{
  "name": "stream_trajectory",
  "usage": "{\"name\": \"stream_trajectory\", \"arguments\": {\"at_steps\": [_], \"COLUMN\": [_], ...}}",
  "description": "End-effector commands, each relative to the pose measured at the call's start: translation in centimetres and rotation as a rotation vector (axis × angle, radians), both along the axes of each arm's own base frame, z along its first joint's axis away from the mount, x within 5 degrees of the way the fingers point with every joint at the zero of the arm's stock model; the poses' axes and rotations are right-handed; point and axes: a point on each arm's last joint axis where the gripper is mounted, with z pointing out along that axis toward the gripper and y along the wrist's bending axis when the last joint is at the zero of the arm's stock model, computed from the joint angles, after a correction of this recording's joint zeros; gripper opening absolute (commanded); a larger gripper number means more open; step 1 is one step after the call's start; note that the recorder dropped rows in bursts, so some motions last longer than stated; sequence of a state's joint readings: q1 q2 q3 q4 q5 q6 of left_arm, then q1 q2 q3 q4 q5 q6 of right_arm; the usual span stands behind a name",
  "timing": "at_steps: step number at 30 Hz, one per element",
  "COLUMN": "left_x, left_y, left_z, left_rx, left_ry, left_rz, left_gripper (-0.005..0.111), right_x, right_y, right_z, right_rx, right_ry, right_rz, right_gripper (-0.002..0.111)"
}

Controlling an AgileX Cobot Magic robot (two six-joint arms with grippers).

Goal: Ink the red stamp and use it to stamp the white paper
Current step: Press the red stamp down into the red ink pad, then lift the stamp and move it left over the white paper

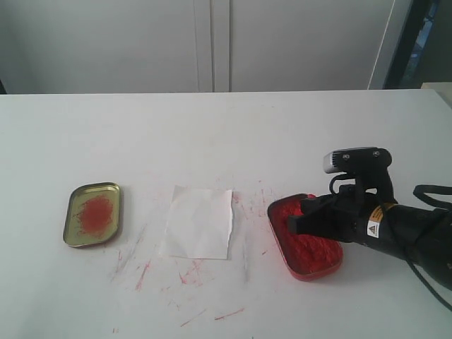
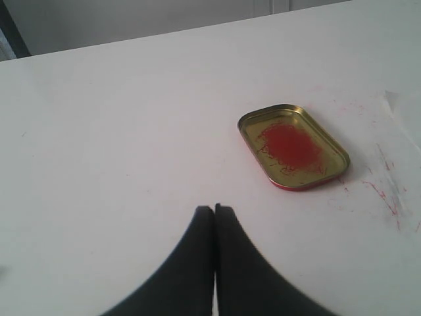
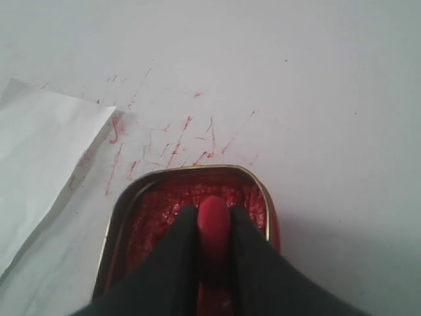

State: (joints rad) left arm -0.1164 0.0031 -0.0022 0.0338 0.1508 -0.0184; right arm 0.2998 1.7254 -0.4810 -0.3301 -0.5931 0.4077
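Observation:
My right gripper [image 3: 213, 217] is shut on the red stamp [image 3: 214, 227], whose rounded handle shows between the two black fingers. It hangs over the red ink tin [image 3: 154, 210], and I cannot tell whether the stamp touches the ink. In the exterior view that gripper [image 1: 295, 220] is over the same ink tin [image 1: 311, 254] at right of centre; the stamp is hidden there. The white paper [image 1: 198, 222] lies flat at the table's middle, its corner [image 3: 46, 145] showing to one side of the tin. My left gripper [image 2: 214, 209] is shut on nothing, above bare table.
A gold oblong tin [image 1: 92, 214] with a red smear sits at the left, also seen by the left wrist as the gold tin [image 2: 293, 146]. Red scratch marks [image 1: 191, 272] streak the white table [image 1: 212, 134] around the paper. The right arm's black body [image 1: 402, 229] enters from the right.

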Motion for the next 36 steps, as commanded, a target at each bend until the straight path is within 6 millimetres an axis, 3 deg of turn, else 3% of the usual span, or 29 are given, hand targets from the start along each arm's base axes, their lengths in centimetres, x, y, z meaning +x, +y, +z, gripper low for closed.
{"name": "stream_trajectory", "arguments": {"at_steps": [1,23,33,36], "left_x": [0.0,0.0,0.0,0.0], "left_y": [0.0,0.0,0.0,0.0], "left_z": [0.0,0.0,0.0,0.0], "left_rx": [-0.004,-0.004,-0.004,-0.004], "left_ry": [-0.001,-0.001,-0.001,-0.001], "left_rz": [-0.007,-0.007,-0.007,-0.007], "left_gripper": [0.000,0.000,0.000,0.000], "right_x": [0.0,1.1,0.9,0.8], "right_y": [-0.1,-0.1,-0.2,0.2], "right_z": [0.4,0.6,1.6,1.7], "right_rx": [0.023,0.028,0.029,0.000], "right_ry": [-0.012,0.078,0.054,0.029], "right_rz": [-0.009,-0.082,-0.081,-0.011], "right_gripper": [0.000,0.000,0.000,0.000]}}
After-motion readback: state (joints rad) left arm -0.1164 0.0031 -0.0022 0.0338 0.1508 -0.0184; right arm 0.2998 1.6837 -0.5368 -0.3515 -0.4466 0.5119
